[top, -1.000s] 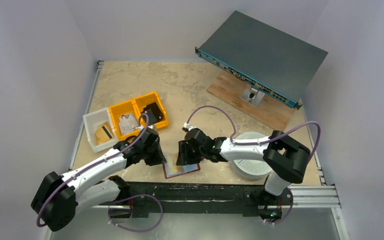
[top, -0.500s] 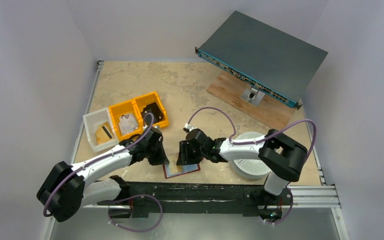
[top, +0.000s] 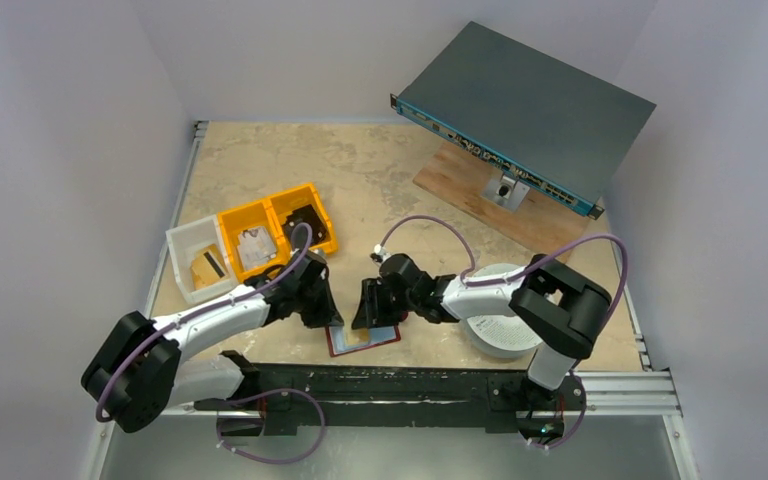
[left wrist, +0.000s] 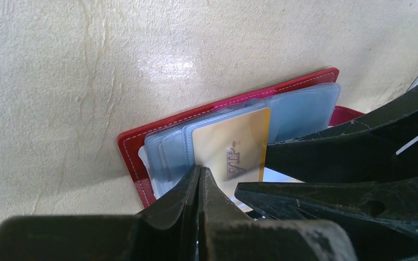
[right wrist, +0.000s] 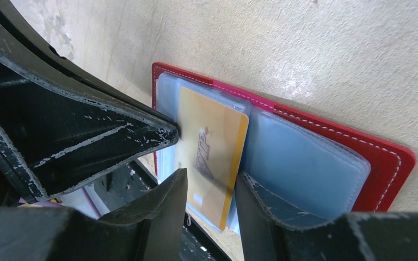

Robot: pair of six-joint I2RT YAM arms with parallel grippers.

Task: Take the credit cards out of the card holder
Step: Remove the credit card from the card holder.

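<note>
Left wrist view: left fingers (left wrist: 185,190) pressed together, hiding corner of gold card (left wrist: 234,147); right fingers (right wrist: 168,201) slightly apart over it; wallet (left wrist: 129,149) partly covered.

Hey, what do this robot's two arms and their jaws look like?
The left arm and right arm match: white rounded shells between chunky black joint housings, with a thin purple cable looping along each. The jaws are matte black tapered wedges, scuffed with pale scratches; one has a small round hole. No lettering shows.
</note>
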